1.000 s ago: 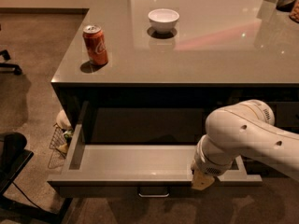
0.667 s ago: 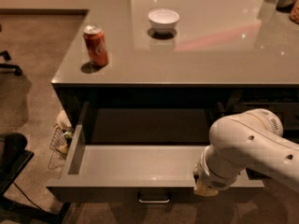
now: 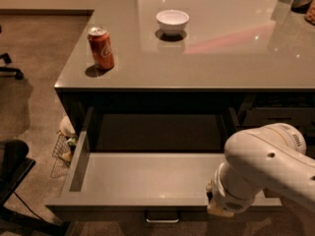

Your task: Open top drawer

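Note:
The top drawer (image 3: 142, 173) is pulled far out from under the grey counter, its plain grey inside showing and empty. Its small metal pull (image 3: 161, 217) shows at the centre of the front, at the bottom of the view. My white arm (image 3: 268, 166) comes in from the right and hangs over the drawer's right front corner. The gripper (image 3: 219, 208) is at the arm's low end, at the drawer's front edge, right of the pull. Most of it is hidden behind the wrist.
A red soda can (image 3: 101, 47) and a white bowl (image 3: 172, 21) stand on the counter top (image 3: 221, 58). A wire basket (image 3: 63, 149) with items sits on the floor left of the drawer. A black chair base (image 3: 12, 181) is at lower left.
The arm has moved toward the camera and a little to the right, filling more of the lower right. The drawer has come out slightly further.

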Motion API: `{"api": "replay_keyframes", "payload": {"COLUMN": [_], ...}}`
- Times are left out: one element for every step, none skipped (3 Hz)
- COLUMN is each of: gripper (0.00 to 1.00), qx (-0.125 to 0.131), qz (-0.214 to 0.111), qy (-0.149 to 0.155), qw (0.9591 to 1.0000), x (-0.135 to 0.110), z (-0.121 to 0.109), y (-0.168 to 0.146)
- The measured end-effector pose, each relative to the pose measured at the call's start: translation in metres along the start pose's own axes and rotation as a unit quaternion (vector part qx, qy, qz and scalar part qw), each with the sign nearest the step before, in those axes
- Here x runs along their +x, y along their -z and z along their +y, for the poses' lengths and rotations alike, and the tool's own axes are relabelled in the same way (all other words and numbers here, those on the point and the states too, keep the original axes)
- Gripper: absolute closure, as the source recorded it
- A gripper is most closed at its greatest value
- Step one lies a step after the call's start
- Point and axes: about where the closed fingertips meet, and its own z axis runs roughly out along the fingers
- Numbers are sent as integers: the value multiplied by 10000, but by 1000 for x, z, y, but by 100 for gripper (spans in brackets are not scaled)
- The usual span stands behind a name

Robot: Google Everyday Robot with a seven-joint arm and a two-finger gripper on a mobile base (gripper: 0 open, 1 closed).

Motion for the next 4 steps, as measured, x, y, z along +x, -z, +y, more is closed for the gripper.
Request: {"api": "replay_keyframes", "payload": {"gripper": [100,82,59,35], "qx": [0,20,38,57], "qz": [0,8,16,23], "qy": [0,1,3,5], "qw": [10000,10000,10000,10000], "x": [0,0,0,1], "z": [0,0,1,1], "y": [0,1,2,4]}}
